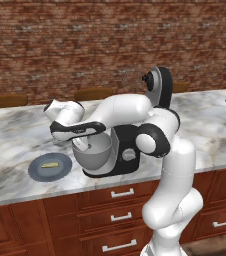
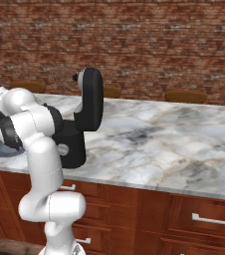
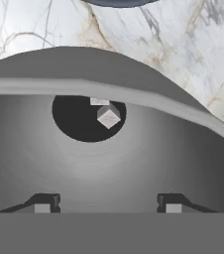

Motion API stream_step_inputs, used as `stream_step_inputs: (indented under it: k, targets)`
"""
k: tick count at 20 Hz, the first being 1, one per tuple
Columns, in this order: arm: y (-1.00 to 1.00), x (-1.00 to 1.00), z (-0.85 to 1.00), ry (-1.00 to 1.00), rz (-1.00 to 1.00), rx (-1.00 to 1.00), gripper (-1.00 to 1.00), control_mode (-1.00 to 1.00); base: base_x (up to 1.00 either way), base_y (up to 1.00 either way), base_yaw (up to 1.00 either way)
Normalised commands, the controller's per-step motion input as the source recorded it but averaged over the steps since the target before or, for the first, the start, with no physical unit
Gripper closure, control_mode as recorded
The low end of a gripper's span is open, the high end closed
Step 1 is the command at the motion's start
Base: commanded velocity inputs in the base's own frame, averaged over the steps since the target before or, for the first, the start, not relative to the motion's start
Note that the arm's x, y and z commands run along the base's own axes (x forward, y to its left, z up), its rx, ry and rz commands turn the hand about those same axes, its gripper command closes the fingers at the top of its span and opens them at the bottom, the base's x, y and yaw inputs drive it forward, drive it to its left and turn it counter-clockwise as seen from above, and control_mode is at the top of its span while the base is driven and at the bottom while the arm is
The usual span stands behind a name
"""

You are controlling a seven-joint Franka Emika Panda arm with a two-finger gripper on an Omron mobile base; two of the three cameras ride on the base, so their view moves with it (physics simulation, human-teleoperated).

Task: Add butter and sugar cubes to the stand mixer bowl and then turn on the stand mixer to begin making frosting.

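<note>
The marble counter (image 1: 15,145) bears the stand mixer (image 1: 127,150) and a blue-grey plate (image 1: 37,172).

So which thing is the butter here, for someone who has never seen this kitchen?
Find the black stand mixer on the marble counter. Left of its grey bowl lies a flat blue-grey plate. The butter is the small pale-yellow stick on that plate, the only yellow thing there.
</note>
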Motion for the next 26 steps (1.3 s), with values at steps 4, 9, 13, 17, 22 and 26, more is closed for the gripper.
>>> stream_step_inputs:
  k: [4, 9, 13, 17, 22, 26]
  targets:
    - [0.00, -0.12, 0.21, -0.13, 0.00, 0.06, -1.00, -1.00, 0.00, 0.00, 0.00]
    - [0.00, -0.74, 0.95, -0.16, 0.00, 0.18, -1.00, -1.00, 0.00, 0.00, 0.00]
    - [0.00, -0.97, 1.00, -0.05, 0.00, 0.18, -1.00, -1.00, 0.00, 0.00, 0.00]
    - [0.17, -0.88, 0.55, 0.00, 0.00, 0.06, -1.00, -1.00, 0.00, 0.00, 0.00]
    - [0.44, -0.47, 0.01, 0.00, 0.00, 0.00, -1.00, -1.00, 0.00, 0.00, 0.00]
    - [0.69, -0.03, 0.00, 0.00, 0.00, 0.00, -1.00, -1.00, 0.00, 0.00, 0.00]
